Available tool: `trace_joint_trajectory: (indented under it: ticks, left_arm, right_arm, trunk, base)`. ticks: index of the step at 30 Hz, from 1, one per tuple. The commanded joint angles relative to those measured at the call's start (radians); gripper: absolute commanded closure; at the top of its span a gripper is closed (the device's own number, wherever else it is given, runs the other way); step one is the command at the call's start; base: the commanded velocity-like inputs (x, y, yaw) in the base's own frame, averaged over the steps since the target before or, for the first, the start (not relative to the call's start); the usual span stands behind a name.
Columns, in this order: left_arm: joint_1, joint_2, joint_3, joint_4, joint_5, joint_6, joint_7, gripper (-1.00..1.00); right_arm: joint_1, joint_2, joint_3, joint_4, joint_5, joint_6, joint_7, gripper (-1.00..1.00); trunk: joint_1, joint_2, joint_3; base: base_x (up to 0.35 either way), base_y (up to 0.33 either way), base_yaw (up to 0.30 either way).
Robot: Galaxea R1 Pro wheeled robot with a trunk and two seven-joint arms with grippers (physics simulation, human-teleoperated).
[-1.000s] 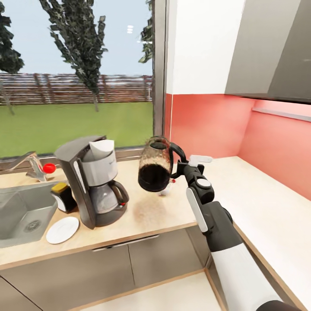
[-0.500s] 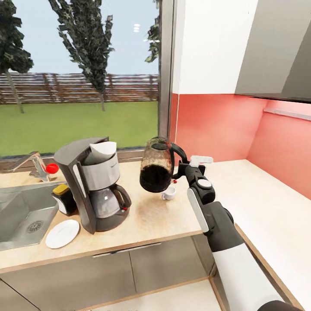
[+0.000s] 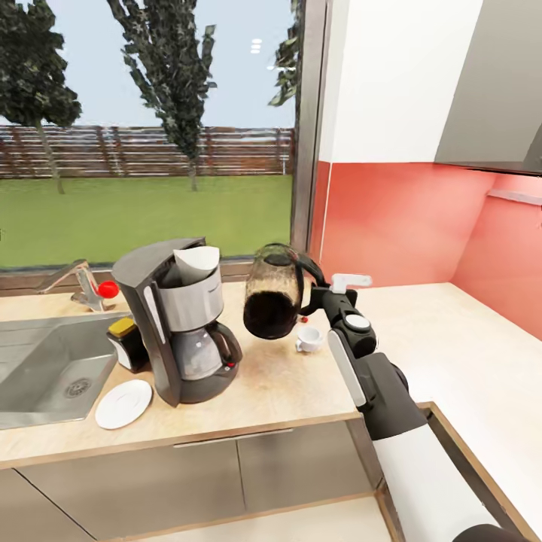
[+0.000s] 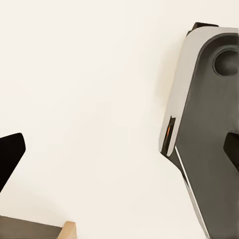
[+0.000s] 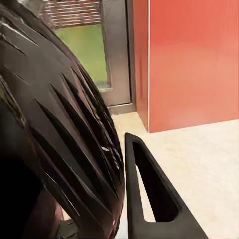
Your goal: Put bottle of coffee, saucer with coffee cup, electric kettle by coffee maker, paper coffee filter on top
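One kettle (image 3: 272, 301) held off the counter (image 3: 286, 384) by its handle in the right gripper (image 3: 315, 295), closed. One coffee maker (image 3: 181, 320), saucer (image 3: 123, 403), cup (image 3: 308, 338), jar (image 3: 126, 342) half hidden. Left gripper state: open.

The countertop (image 3: 286, 391) is a light wood-grain surface with a steel sink (image 3: 45, 369) set into its left part and a faucet (image 3: 83, 282) behind the sink. The coffee maker (image 3: 181, 324) stands upright on the counter just right of the sink. A yellow-topped jar (image 3: 126, 342) stands touching or just beside its left side. A white saucer (image 3: 123, 403) lies flat in front of the jar. A white cup (image 3: 309, 339) sits on the counter well right of the coffee maker.
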Motion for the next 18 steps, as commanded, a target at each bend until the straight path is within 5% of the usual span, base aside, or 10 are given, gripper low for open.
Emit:
trace_joint_trajectory:
  ticks: [1, 18]
  left_arm:
    - [0.000, 0.000, 0.004, 0.001, -0.003, -0.004, 0.002, -1.00]
    - [0.003, 0.002, 0.002, 0.001, -0.003, -0.003, 0.002, -1.00]
  right_arm:
    - [-0.001, 0.004, 0.008, 0.005, -0.005, -0.002, -0.016, 1.00]
    - [-0.001, 0.026, 0.011, 0.021, 0.013, 0.021, -0.016, 1.00]
  trunk:
    - [0.001, -0.001, -0.002]
    - [0.001, -0.001, -0.002]
  base:
    - [0.116, 0.000, 0.000]
    - [0.288, 0.000, 0.000]
